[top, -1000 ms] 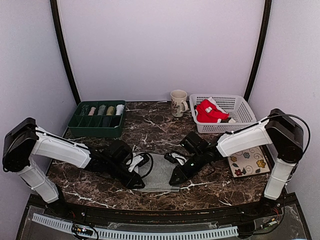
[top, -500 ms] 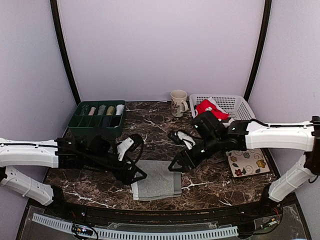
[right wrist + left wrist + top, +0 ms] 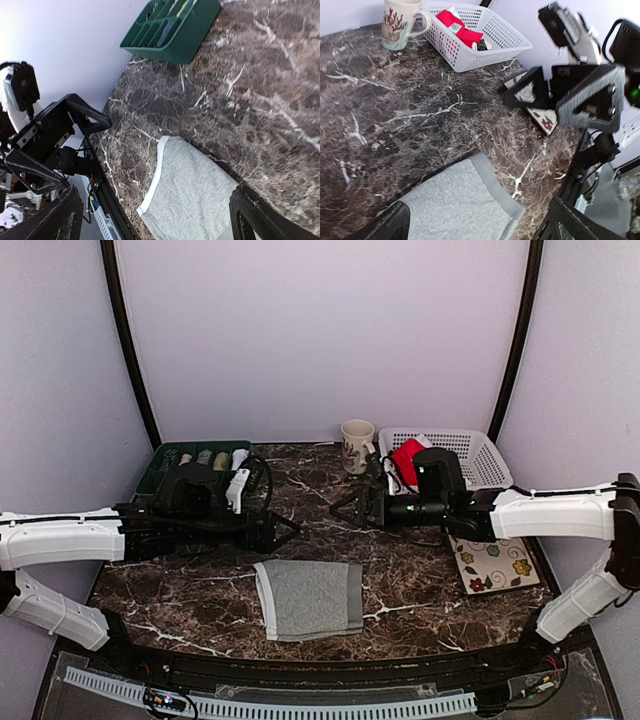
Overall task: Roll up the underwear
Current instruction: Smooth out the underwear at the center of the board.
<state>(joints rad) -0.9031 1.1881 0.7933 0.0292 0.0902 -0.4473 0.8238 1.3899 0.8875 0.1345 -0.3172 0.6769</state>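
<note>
The light grey underwear (image 3: 310,598) is laid flat on the marble table (image 3: 200,585), close to the near edge and roughly midway between the two arms. A pale band is seen along its left edge and a darker grey band along its right edge. The near and far edges are seen to be straight, and nothing is touching the cloth. Bare marble is left on every side of it.

The left gripper (image 3: 288,530) is held above the table behind the garment, jaws apart and nothing between them. The right gripper (image 3: 342,508) is held opposite it, jaws likewise spread and empty. A gap is kept between the two.

Red underwear (image 3: 408,458) is heaped in the white basket (image 3: 478,452) at the far right. A mug (image 3: 356,445) is stood just beside the basket, a green tray (image 3: 190,490) is set at the far left, and a floral mat (image 3: 493,563) is placed near the right edge.
</note>
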